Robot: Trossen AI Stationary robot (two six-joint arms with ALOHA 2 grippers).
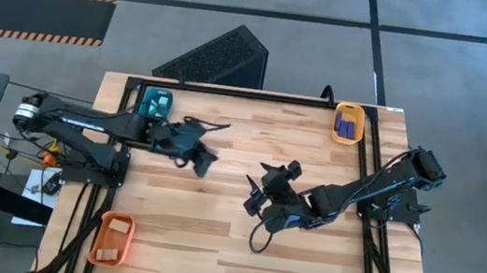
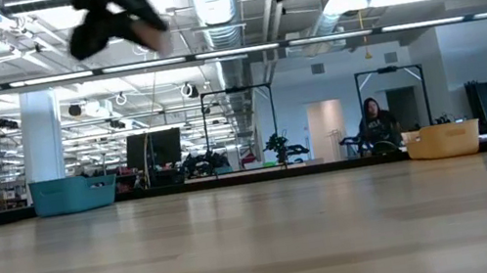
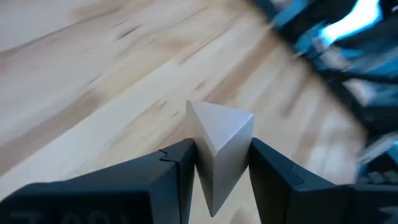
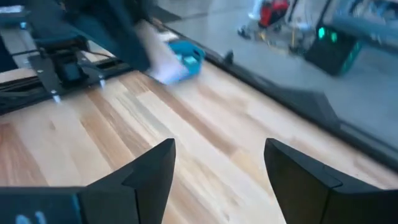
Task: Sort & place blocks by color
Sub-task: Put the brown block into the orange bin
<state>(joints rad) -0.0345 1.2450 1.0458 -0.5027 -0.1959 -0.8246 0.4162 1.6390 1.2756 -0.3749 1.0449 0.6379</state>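
Observation:
My left gripper (image 1: 203,159) hovers above the table's left-centre, shut on a pale tan wooden block (image 3: 221,149) of triangular shape. In the low view the left gripper (image 2: 120,18) is high above the table, the tan block (image 2: 152,35) at its tip. My right gripper (image 1: 273,186) is open over the table's middle, its fingers (image 4: 155,168) holding nothing. The teal tray (image 1: 156,102) sits at the far left corner with cyan blocks inside. The yellow-orange tray (image 1: 349,124) at the far right holds dark blue blocks (image 1: 348,124). The orange tray (image 1: 112,237) at the near left holds a tan block (image 1: 117,227). My left gripper pinches the tan triangular block (image 3: 217,168) between its two fingers, one on each of two opposite faces. The block's pointed end (image 3: 214,115) sticks out past the fingertips. It is lifted clear of the table.
Bare wood lies between the three trays. A black frame (image 1: 258,95) runs along the table's far edge and sides. A dark slatted box (image 1: 221,56) sits on the floor beyond. People show in the room behind (image 2: 375,124).

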